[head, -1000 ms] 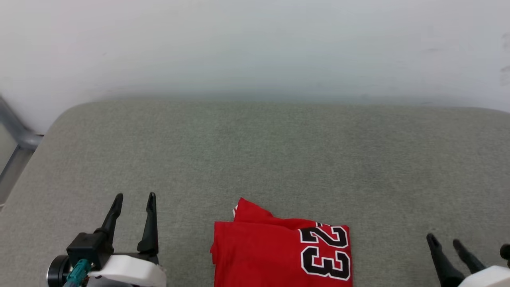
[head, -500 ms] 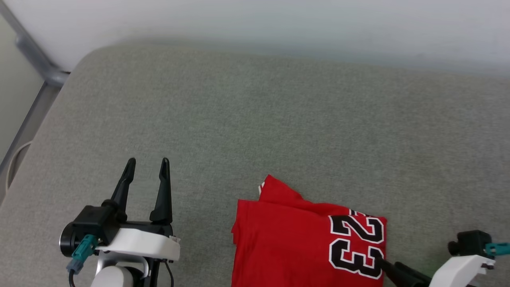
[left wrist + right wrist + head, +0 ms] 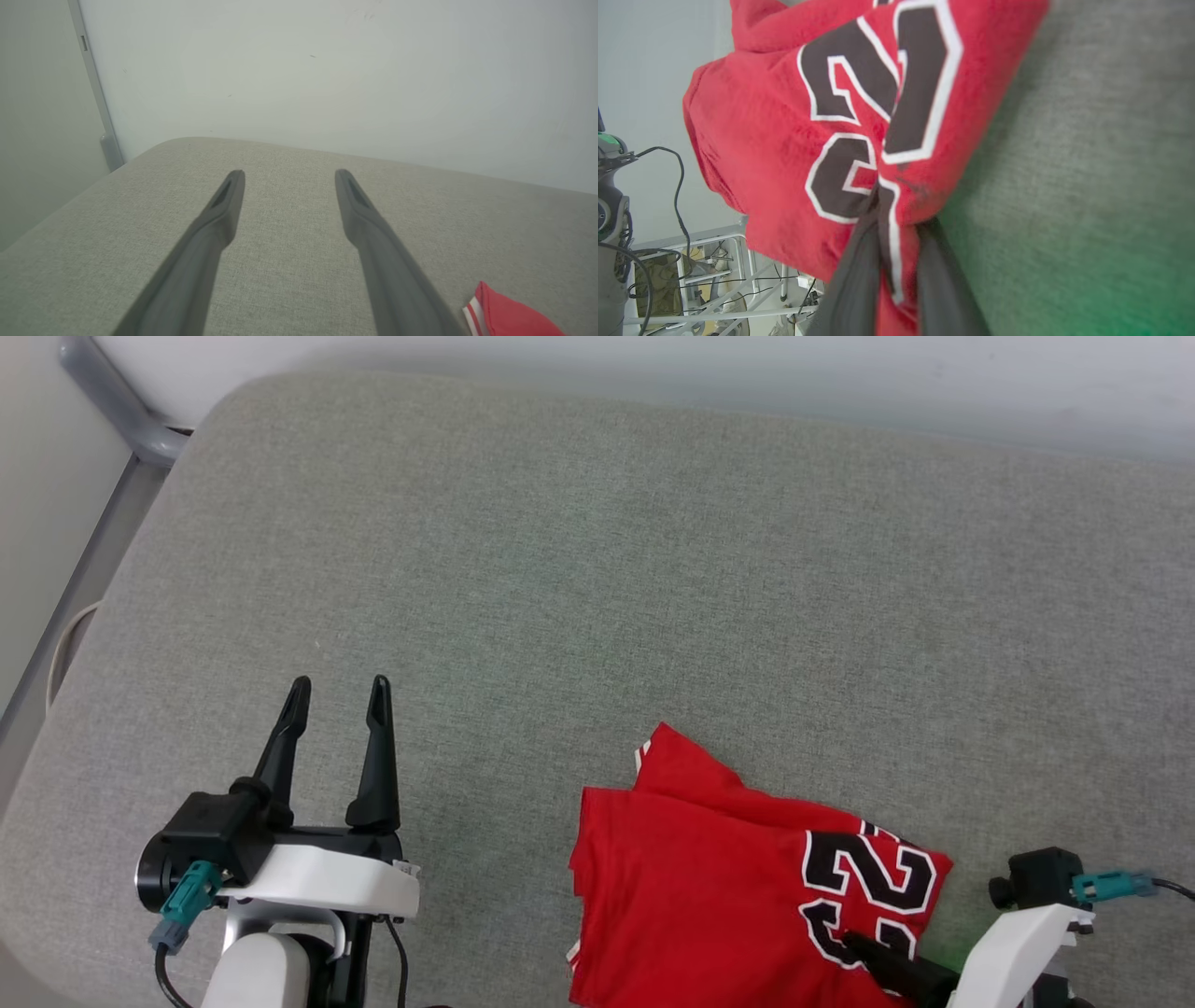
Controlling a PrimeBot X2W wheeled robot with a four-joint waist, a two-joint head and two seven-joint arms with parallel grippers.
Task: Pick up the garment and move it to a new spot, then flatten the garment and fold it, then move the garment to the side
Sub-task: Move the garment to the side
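The garment (image 3: 709, 896), a red jersey folded into a rough rectangle with a black "23" on its right part, lies at the near edge of the grey cushion (image 3: 597, 569). My right gripper (image 3: 854, 943) comes in from the lower right. In the right wrist view the gripper (image 3: 901, 210) is shut on the garment (image 3: 752, 116), pinching its edge beside the numerals, with one finger over the fabric and one under it. My left gripper (image 3: 336, 686) stands open and empty to the garment's left, well apart from it. A striped corner of the garment (image 3: 504, 317) shows beside my left gripper (image 3: 289, 175).
The cushion runs wide and bare behind and to the left of the garment, up to a pale wall (image 3: 653, 364). A grey metal rail (image 3: 121, 420) passes the far left corner. Past the cushion's near edge are a metal frame and cables (image 3: 691, 280).
The head camera has tilted down and shifted. My right gripper swung in from the lower right and closed on the garment's right edge by the "23". The left gripper stays open.
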